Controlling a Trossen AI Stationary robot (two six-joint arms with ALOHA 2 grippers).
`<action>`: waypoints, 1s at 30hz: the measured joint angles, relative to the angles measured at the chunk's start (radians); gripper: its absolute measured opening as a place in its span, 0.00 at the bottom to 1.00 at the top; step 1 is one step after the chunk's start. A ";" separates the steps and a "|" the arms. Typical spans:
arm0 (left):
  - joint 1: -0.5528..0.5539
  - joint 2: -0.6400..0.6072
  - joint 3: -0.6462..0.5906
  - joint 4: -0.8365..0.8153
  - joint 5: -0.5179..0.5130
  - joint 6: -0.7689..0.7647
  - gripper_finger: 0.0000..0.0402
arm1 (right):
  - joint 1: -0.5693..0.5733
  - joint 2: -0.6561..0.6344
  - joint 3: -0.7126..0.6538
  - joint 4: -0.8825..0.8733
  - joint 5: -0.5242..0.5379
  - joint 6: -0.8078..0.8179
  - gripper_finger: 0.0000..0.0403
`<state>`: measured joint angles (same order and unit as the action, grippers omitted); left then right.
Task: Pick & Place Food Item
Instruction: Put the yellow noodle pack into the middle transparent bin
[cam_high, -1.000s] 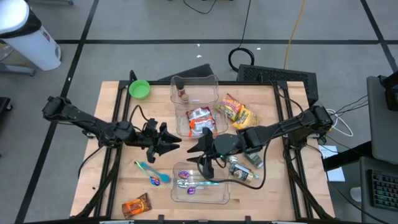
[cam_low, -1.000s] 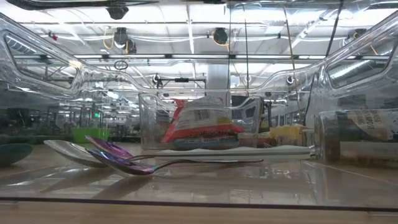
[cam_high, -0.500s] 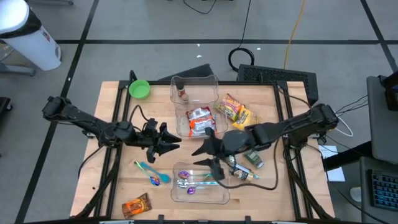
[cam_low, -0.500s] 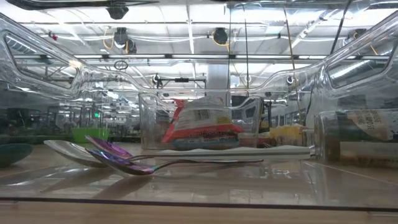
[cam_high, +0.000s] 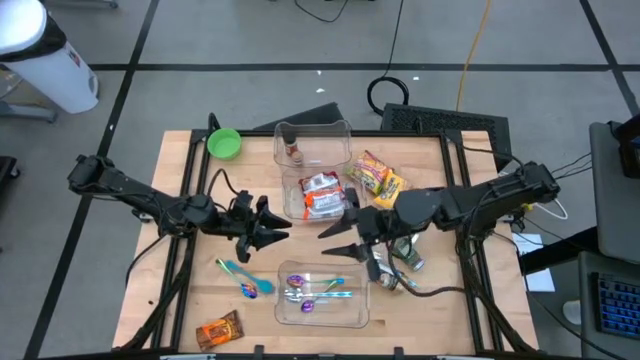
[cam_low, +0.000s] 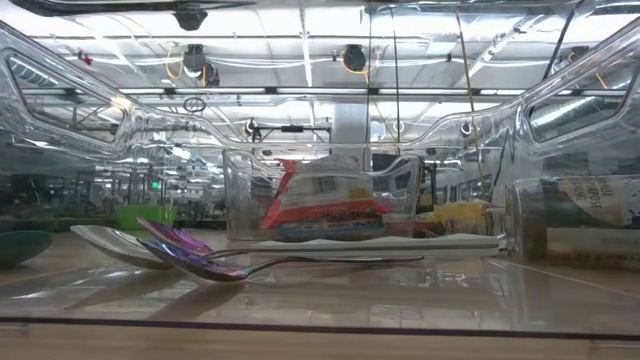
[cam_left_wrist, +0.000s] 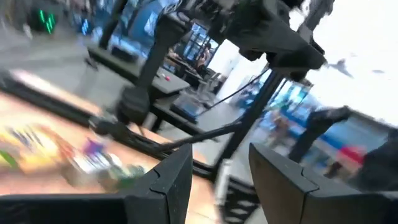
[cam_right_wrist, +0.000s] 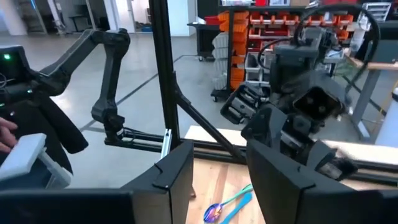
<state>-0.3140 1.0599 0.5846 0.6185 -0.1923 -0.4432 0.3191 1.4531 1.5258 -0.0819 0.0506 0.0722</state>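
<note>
One red-and-white snack packet (cam_high: 322, 194) lies in the clear container (cam_high: 341, 182) at table centre. At its five o'clock my right gripper (cam_high: 352, 236) hovers, fingers apart and empty. At its eight o'clock my left gripper (cam_high: 272, 225) waits, fingers apart, empty. Beyond, at six o'clock, spoons (cam_high: 316, 290) lie in a clear tray (cam_high: 355, 312).

Both arms are reaching inward, tools facing each other. The left tool (cam_high: 278, 232) is hovering with fingers parted and empty; the right tool (cam_high: 337, 236), near it, is likewise holding its fingers apart, gripping nothing.
</note>
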 joint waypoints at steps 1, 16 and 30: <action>0.003 0.000 0.000 0.008 -0.014 0.053 0.41 | 0.000 -0.011 -0.017 0.003 0.000 0.010 0.35; 0.006 0.000 0.001 0.416 -0.230 -0.143 0.41 | 0.027 -0.369 -0.695 0.627 0.009 0.290 0.35; 0.117 -0.014 0.001 0.452 -0.372 -0.021 0.41 | 0.002 -0.473 -0.815 0.751 0.241 0.202 0.35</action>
<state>-0.1971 1.0458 0.5858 1.0710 -0.5644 -0.4641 0.3208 0.9798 0.7109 0.6693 0.2918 0.2745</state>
